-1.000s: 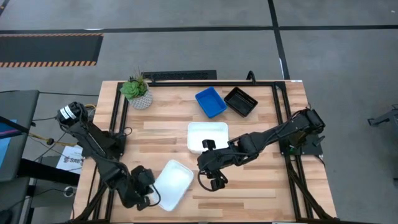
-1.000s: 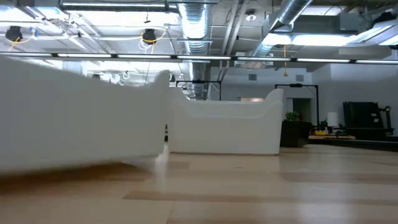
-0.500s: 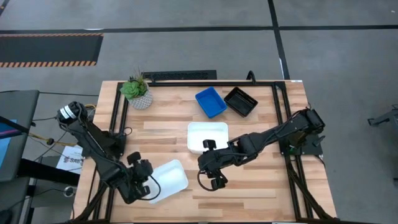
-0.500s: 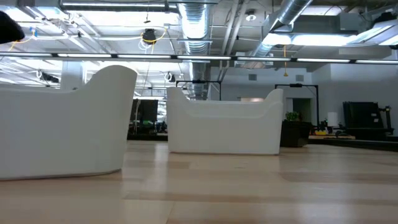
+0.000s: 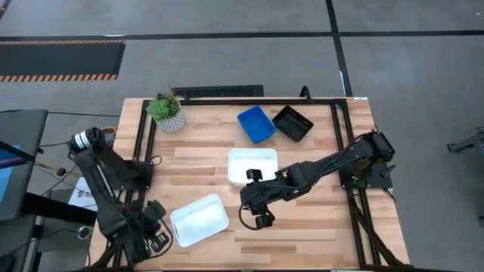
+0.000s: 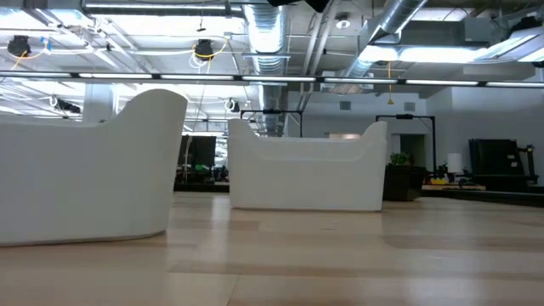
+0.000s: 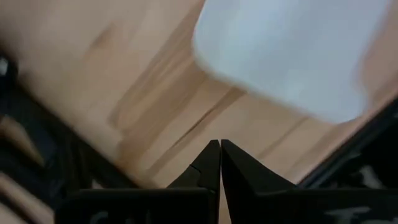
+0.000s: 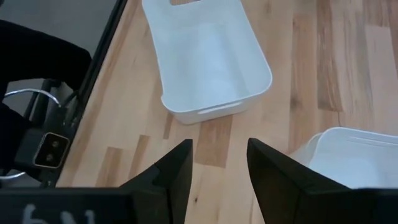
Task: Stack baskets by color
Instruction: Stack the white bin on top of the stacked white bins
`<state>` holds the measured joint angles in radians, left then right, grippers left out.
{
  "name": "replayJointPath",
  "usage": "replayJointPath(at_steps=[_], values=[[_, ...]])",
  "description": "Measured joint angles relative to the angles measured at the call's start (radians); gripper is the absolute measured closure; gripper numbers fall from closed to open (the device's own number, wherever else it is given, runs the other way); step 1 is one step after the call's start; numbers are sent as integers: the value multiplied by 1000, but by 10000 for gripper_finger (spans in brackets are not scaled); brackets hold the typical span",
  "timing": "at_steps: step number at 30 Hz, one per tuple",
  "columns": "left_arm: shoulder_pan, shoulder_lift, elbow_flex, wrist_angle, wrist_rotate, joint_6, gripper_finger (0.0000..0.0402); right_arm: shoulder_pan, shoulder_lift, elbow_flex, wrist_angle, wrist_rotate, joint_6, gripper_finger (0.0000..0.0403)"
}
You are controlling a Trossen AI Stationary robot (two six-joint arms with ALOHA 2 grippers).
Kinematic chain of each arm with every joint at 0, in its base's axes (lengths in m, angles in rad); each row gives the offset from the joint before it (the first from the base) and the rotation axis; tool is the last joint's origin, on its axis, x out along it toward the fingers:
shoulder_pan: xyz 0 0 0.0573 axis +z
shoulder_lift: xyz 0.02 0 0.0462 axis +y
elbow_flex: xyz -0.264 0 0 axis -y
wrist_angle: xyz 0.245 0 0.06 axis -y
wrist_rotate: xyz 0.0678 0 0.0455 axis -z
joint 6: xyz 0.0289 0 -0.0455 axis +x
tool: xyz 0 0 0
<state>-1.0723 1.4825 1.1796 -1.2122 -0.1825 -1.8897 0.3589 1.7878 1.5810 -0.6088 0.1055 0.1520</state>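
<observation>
— Where are the baskets?

— I see one white basket (image 5: 199, 221) lying free near the surface's front-left corner, a second white basket (image 5: 252, 166) mid-surface, and blue basket (image 5: 256, 125) and black basket (image 5: 292, 122) by the back edge.

— The tools?

— Left tool (image 5: 155, 236) is closed on nothing, just beside the front basket. Right tool (image 5: 262, 220) is open, empty. Only my overhead view shows the blue basket.

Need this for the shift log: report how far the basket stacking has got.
Done: nothing clearly stacked; the blue basket and black basket sit side by side, and whether either is several nested can't be told. In hand: nothing. The left gripper is shut beside the near white basket; the right gripper is open over bare wood. Left: nest that basket with the centre white basket.
</observation>
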Motion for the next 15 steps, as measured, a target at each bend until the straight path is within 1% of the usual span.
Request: replayJointPath(at_steps=[3,7,10,15], values=[[-3,54,-33,34,69,-6,401,-2,0,1,-1,0,-1,228],[15,97,-93,146,67,31,401,-2,0,1,-2,0,-3,230],[39,103,-139,216,26,79,402,-2,0,1,-2,0,-3,230],[121,104,-211,247,-49,206,401,-2,0,1,-3,0,-3,228]])
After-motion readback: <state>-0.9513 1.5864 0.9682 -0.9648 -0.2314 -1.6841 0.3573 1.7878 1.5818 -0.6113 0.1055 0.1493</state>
